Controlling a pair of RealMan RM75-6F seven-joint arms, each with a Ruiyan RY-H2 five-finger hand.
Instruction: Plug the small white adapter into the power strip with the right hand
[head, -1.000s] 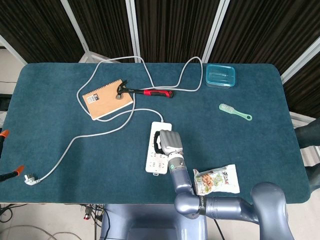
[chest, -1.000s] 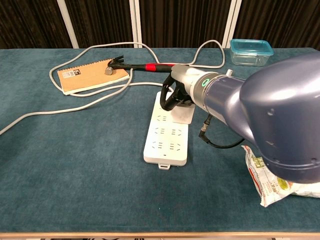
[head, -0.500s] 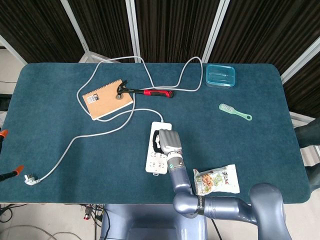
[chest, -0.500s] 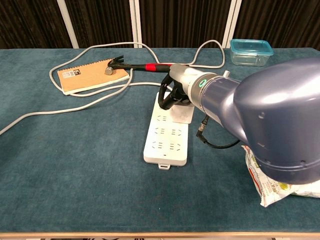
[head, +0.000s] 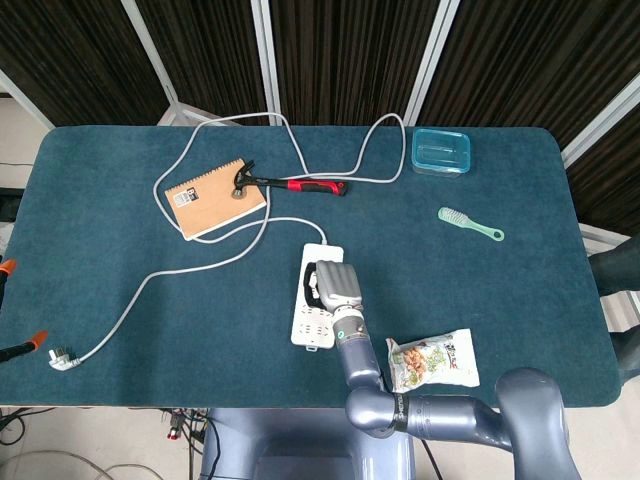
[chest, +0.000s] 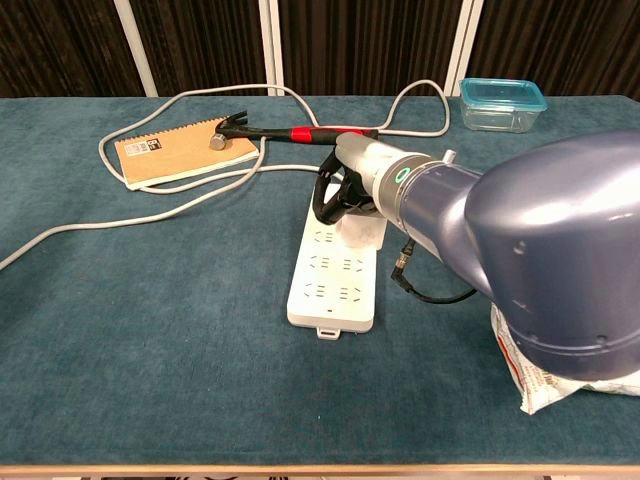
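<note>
Both views are evenly and brightly lit, seemingly from overhead; shadows on the desk (head: 120, 150) are faint and short. Soft glare sits on the right arm's (chest: 560, 250) glossy shell in the chest view, where it looms large and slightly soft. The head view stays sharp throughout.

One white rectangular power strip (head: 316, 300) with grey cord, one brown spiral notebook (head: 214, 197), one red-handled hammer (head: 290, 184), one teal plastic container (head: 440, 151), one green brush (head: 469, 223), one snack bag (head: 434, 361).
</note>
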